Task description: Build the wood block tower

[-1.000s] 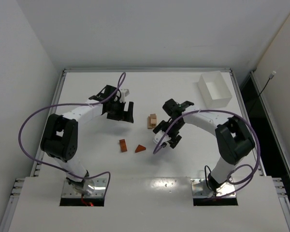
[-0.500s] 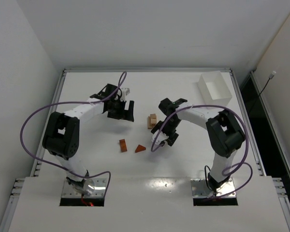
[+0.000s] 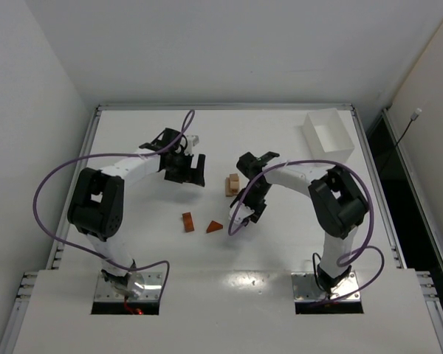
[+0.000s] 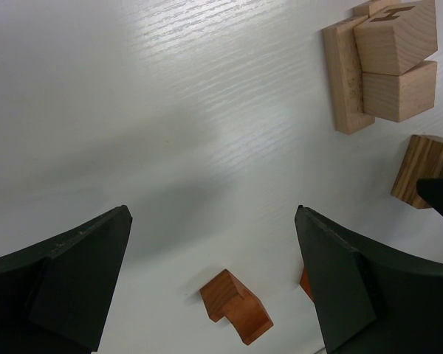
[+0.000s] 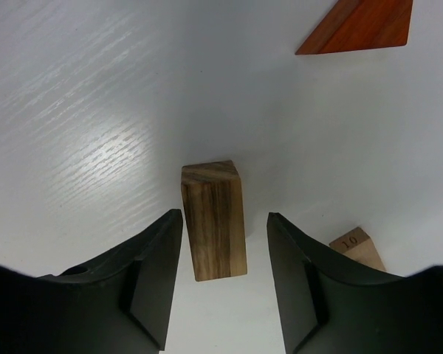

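1. Currently the tower (image 3: 232, 184) stands at mid-desk and looks barely begun. It is a flat tan plank (image 4: 343, 81) carrying two tan cubes (image 4: 395, 37).
2. Just near and right of it, a dark-grained block (image 5: 214, 220) stands upright on the desk (image 3: 133, 133), apart from the stack. It is probably the next piece, stood on end so its long sides can be pinched.
3. The right fingers (image 5: 151, 280) bracket that block, about half closed. One is at or against its side, while the other leaves a strip of desk showing between, so the block is not yet gripped.
4. The left fingers (image 4: 74, 280) hang wide apart and empty, left of the tower. They are likely parked there to stay clear yet be ready to steady it.
5. A red brick (image 3: 187, 222) and a red wedge (image 3: 215, 227) lie near-left of the tower. My guess is that they are meant for the top and wait their turn. The box (image 3: 328, 137) sits far right, well apart.
6. Compared with a second ago, the right arm has swung left toward the tower and its fingers have narrowed around the block. The left arm, the tower and the red pieces are where they were.
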Controlling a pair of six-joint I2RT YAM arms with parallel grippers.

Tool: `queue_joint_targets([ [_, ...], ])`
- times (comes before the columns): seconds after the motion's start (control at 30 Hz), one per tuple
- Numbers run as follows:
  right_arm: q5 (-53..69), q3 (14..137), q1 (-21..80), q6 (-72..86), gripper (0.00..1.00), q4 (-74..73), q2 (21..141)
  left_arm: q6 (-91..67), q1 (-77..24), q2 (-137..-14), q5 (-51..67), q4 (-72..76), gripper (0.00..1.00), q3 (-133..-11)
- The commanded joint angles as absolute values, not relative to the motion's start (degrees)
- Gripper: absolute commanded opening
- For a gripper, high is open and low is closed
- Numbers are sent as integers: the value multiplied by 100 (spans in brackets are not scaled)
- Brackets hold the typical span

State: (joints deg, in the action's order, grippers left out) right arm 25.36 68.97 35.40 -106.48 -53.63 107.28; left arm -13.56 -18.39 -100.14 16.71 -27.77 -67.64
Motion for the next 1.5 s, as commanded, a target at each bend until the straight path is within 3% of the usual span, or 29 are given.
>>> queue_joint_targets([
  [0.0, 2628, 7093, 3647, -10828, 44, -5484, 10854, -1301, -1863, -10055, 1679, -2733, 91, -6979],
  [0.33, 2391, 7154, 3762, -10828, 39, -5484, 11021, -1301, -1863, -10107, 1731, -2733, 91, -7084],
  [0.47, 2338, 7207, 3762, -10775, 26, -5484, 11021, -1301, -1863, -10107, 1731, -2733, 91, -7084],
  [0.57, 2338, 7285, 3762, -10583, 0, -5484, 11021, -1301, -1863, -10107, 1731, -2733, 91, -7084],
  [0.63, 2530, 7408, 3762, -10048, 0, -5484, 11021, -1301, -1863, -10107, 1731, -2733, 91, -7084],
  [0.77, 3032, 8154, 3700, -8022, 0, -5486, 10768, -1354, -1863, -9809, 1469, -2593, 90, -6803],
  [0.8, 3032, 8348, 3700, -6554, 0, -5128, 10662, -1354, -1863, -9756, 1294, -2541, 89, -6751],
  [0.93, 3146, 8944, 3587, -3815, 0, -5149, 10608, -1546, -1863, -9633, 1020, -2488, 87, -6688],
  [1.07, 3269, 9859, 3586, -2604, 0, -5947, 10871, -1792, -1863, -9633, 555, -2487, 95, -6758],
  [1.3, 1777, 10906, 3481, 551, 0, -6020, 11451, -2074, -1863, -9808, -298, -2540, 97, -7005],
  [1.47, 441, 10749, 3480, 1949, 0, -5739, 11514, -2127, -1863, -9809, -782, -2593, 97, -7005],
])
